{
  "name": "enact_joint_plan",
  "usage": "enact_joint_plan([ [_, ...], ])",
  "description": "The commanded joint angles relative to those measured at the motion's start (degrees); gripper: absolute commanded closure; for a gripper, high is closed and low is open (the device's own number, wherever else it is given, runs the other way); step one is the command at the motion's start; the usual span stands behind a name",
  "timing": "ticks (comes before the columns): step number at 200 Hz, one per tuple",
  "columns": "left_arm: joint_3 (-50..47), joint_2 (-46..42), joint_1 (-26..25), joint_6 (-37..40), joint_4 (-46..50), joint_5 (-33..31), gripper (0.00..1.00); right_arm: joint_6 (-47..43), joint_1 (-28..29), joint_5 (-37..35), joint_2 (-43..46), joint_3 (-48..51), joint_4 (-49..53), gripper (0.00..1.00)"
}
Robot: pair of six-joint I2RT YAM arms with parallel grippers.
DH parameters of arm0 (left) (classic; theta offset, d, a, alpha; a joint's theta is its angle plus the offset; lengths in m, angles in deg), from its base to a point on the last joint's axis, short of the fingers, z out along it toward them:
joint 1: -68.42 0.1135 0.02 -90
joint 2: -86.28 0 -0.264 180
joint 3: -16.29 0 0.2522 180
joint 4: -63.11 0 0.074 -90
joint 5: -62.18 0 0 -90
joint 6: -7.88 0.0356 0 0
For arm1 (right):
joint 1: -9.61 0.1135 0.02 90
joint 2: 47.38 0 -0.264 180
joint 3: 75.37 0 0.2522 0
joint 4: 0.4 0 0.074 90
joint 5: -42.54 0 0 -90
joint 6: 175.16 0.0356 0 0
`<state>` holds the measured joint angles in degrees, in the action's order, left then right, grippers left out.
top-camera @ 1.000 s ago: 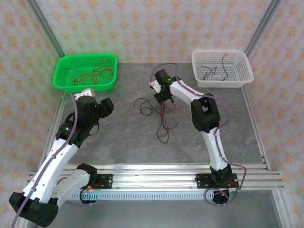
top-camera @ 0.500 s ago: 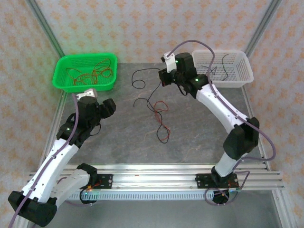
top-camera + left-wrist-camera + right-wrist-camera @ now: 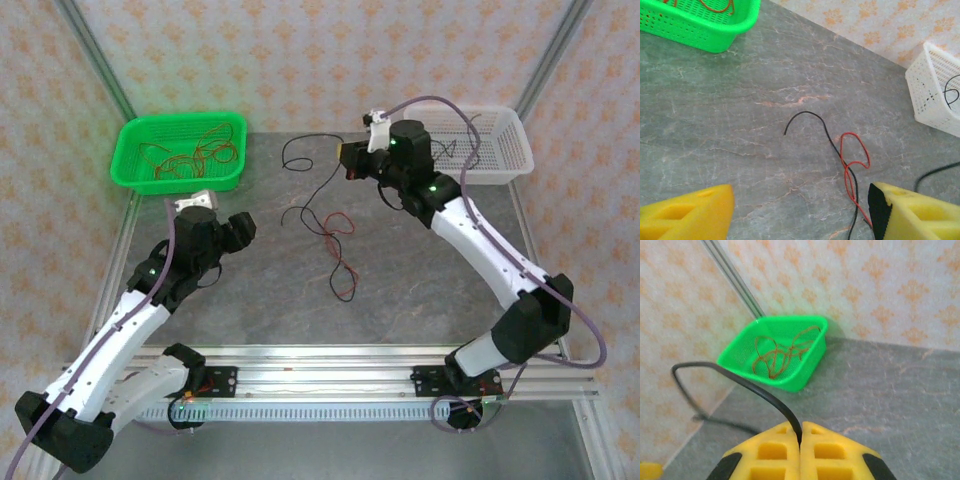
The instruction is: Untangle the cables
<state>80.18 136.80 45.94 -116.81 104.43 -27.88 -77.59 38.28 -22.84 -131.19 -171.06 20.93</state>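
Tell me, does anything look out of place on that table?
Yes: a red cable and a black cable lie crossed mid-table, outside the green basket and white basket holding the others. The right gripper pinches a black strand.

- the right gripper has left the middle of the table and moved to the back, near the white basket — its arm, straighter before, is now bent, elbow out to the right.
- the black cable went with it, pinched between the closed fingers; it was bunched under the gripper, now one loop hangs in the air toward the green basket.
- the red cable is no longer covered by the gripper — it lies exposed on the table.
- the left gripper has shifted a little toward the centre.
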Motion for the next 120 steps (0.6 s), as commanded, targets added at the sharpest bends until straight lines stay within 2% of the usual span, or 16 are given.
enact_joint_plan([
  [1, -0.1, 0.6, -1.2, -1.0, -2.2, -0.8, 0.28, 2.7, -0.2, -3.5, 3.8, 1.0, -4.0, 1.00],
  [53, 0.8, 2.2, -4.9, -1.4, -2.7, -2.6, 0.28, 1.8, -0.3, -12.7, 8.0, 2.1, -3.6, 1.00],
  [79, 1.9, 2.8, -7.3, -0.7, -5.0, -2.6, 0.29, 0.3, -0.3, -12.0, 8.7, 0.6, -0.7, 1.00],
  [100, 2.1, 2.7, -10.6, 2.4, -11.2, 0.2, 0.30, -0.9, -0.3, -10.7, 9.2, 0.0, 2.1, 1.00],
  [120, 2.6, 2.7, -14.8, 6.3, -18.1, 4.4, 0.39, -1.7, -0.3, -10.8, 9.8, 0.0, 4.4, 1.00],
])
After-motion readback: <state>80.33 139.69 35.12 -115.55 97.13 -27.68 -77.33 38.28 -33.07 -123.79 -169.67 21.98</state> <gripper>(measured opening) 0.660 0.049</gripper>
